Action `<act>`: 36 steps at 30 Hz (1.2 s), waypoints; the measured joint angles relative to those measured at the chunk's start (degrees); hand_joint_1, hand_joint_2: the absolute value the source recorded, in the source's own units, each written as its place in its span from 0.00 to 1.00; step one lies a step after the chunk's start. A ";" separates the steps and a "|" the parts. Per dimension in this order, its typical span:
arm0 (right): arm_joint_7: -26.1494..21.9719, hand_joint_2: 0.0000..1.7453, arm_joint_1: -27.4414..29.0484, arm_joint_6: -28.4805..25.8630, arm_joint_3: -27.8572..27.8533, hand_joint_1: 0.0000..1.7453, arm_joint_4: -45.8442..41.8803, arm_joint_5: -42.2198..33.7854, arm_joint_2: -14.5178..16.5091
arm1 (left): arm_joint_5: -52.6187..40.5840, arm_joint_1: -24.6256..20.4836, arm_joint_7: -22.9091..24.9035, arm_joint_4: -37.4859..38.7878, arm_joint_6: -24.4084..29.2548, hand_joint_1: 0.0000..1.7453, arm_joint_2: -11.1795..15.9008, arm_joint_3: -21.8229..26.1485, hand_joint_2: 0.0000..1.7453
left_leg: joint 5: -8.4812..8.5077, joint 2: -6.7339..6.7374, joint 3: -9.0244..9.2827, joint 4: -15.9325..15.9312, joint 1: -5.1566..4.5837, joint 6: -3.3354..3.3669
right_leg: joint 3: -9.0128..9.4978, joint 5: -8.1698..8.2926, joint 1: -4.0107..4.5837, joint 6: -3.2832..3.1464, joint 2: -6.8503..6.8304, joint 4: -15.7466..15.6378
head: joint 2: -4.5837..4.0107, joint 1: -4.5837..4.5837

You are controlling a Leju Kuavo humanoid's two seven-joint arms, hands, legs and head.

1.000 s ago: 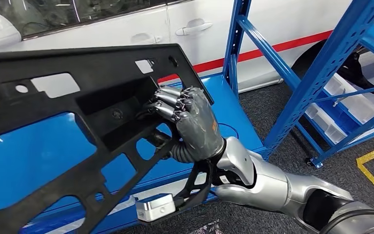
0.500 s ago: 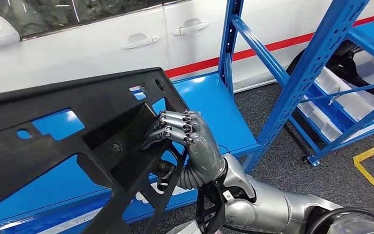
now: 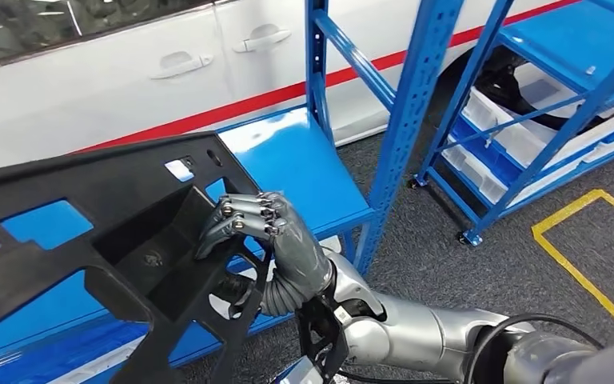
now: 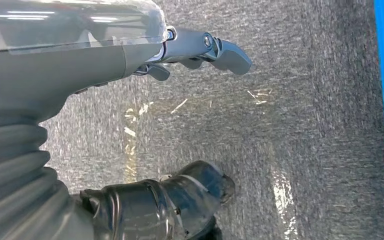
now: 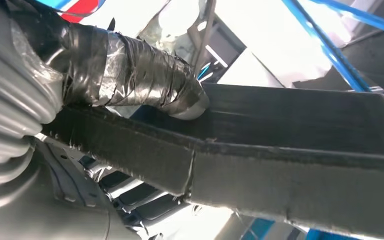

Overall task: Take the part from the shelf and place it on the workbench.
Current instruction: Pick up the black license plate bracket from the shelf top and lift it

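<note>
The part (image 3: 72,216) is a large flat black plastic panel with cut-outs and a boxed recess, held tilted at the left of the head view, in front of the blue shelf board (image 3: 296,160). My right hand (image 3: 276,236) grips it at the recess near its right end, fingers curled over the rim. In the right wrist view the taped thumb (image 5: 145,75) presses on the part's dark ribbed edge (image 5: 290,165). My left hand (image 4: 80,60) hangs over grey carpet, its fingers (image 4: 220,47) spread, holding nothing.
A blue rack upright (image 3: 408,104) stands just right of the part. A white car (image 3: 128,72) with a red stripe is behind the shelf. A second blue rack with white bins (image 3: 512,136) stands at the right. Grey carpet carries a yellow floor line (image 3: 576,264).
The whole picture has shifted, so the camera has moved. The part now sits lower in view and farther off the shelf board, still in my right hand's grip.
</note>
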 joint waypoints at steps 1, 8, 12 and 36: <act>-0.75 1.00 0.15 0.01 0.00 1.00 0.10 -1.22 0.07 | 0.14 0.17 -0.18 -0.01 0.12 0.00 0.13 -0.03 1.00 | -1.04 0.00 -0.47 0.65 0.11 -0.27 | -0.51 0.47 -0.02 -0.58 -0.10 0.01 | 0.00 -0.84; -3.45 1.00 0.41 0.12 -0.01 1.00 0.43 -5.48 0.52 | 1.04 1.22 -0.56 -0.03 0.22 0.00 0.28 -0.05 1.00 | -9.10 -0.06 -0.67 14.14 0.40 -0.36 | -5.42 4.49 0.97 -1.99 -0.34 -0.09 | 0.00 -4.61; -3.67 1.00 0.42 0.31 0.00 1.00 0.51 -5.76 0.85 | 1.17 1.24 -0.47 -0.03 0.30 0.00 0.75 -0.05 1.00 | -7.70 -0.11 10.87 -1.44 -1.09 1.71 | -6.94 6.91 0.88 -1.72 -0.36 -0.77 | 0.00 -4.72; -3.53 1.00 0.02 0.33 0.02 1.00 1.39 -6.52 2.31 | 0.09 2.23 0.10 -0.01 -0.99 0.00 1.09 -0.15 1.00 | -10.05 0.02 -3.07 10.76 0.86 -2.05 | -1.92 3.20 0.73 -2.18 -0.35 -1.52 | 0.00 -7.46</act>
